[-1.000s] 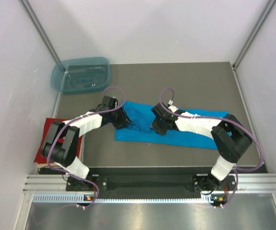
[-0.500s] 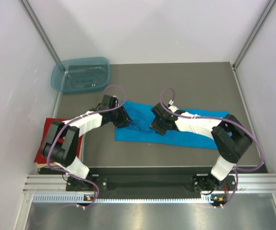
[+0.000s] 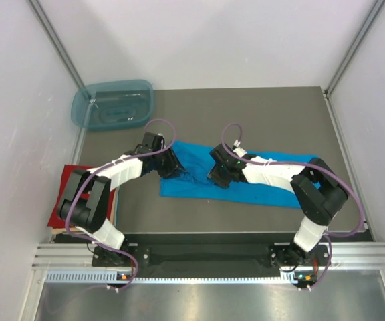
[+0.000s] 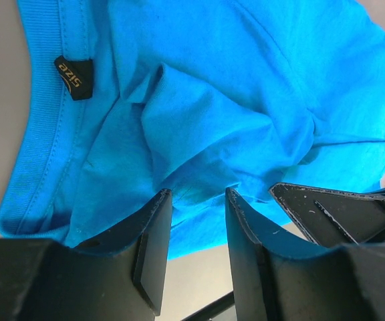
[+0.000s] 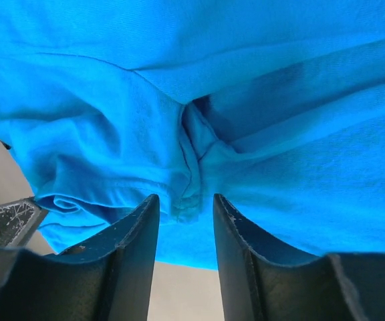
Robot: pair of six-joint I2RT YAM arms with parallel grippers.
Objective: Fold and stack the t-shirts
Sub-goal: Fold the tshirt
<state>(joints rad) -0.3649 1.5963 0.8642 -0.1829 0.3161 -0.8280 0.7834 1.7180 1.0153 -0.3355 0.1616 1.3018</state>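
Observation:
The turquoise t-shirt (image 3: 196, 155) lies crumpled across the middle of the table, its collar and black size label (image 4: 72, 77) at the left end. My left gripper (image 3: 172, 167) (image 4: 196, 195) hovers open over a raised fold near the collar. My right gripper (image 3: 218, 175) (image 5: 186, 200) is open too, with its tips on either side of a narrow bunched ridge of the cloth (image 5: 191, 167) that does not fill the gap. One of its fingers (image 4: 339, 207) shows in the left wrist view, so the two grippers are close. The red t-shirt (image 3: 55, 212) lies folded at the table's left edge, partly under my left arm.
A translucent blue-green tub (image 3: 112, 103) stands at the back left corner. The grey table (image 3: 259, 114) is walled in by white panels left, right and behind. A black rail runs along the near edge.
My right gripper has edged slightly left over the turquoise shirt. The left gripper and both shirts have stayed put.

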